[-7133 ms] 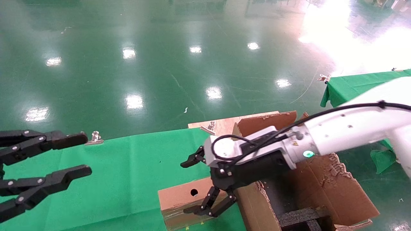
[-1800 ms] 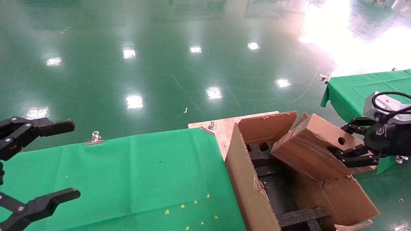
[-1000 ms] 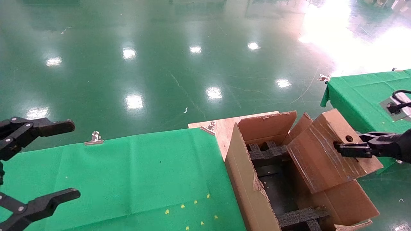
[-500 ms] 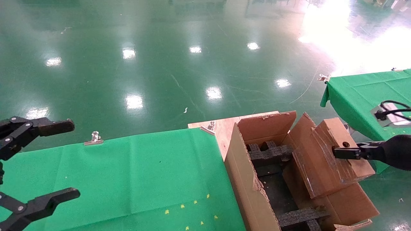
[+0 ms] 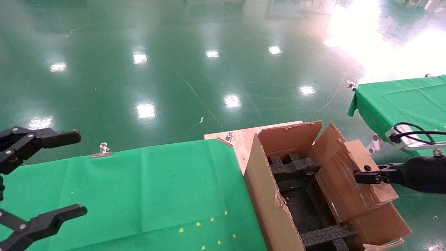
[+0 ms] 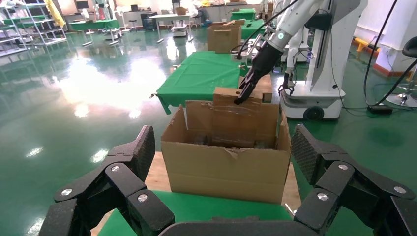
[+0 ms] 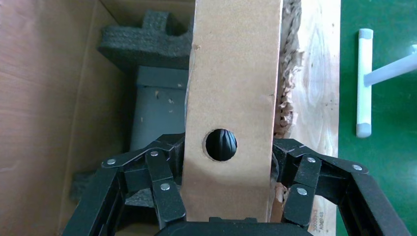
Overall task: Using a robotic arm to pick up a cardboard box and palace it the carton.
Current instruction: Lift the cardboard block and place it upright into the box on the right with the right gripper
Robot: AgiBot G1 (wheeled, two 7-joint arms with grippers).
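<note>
The cardboard box (image 5: 348, 181), brown with a round hole, hangs in my right gripper, partly inside the carton (image 5: 264, 188), against its right wall. My right gripper (image 5: 362, 176) is shut on the box's upper end, next to the hole. In the right wrist view its fingers (image 7: 162, 167) clamp both broad faces of the box (image 7: 231, 88), with black foam (image 7: 142, 42) below. In the left wrist view the white arm (image 6: 290, 19) reaches down to the box (image 6: 236, 105) in the carton (image 6: 226, 167). My left gripper (image 5: 81, 171) is open and empty at the far left.
A green cloth (image 5: 146, 188) covers the table left of the carton, held by metal clips (image 5: 102, 150). A wooden board (image 5: 244, 136) lies under the carton. Black foam inserts (image 5: 292, 167) line the carton. A second green table (image 5: 393, 94) stands at the right.
My right gripper has picked up the box from the table, turned it and lowered it partly into the carton along the right wall. The left arm has not moved.
</note>
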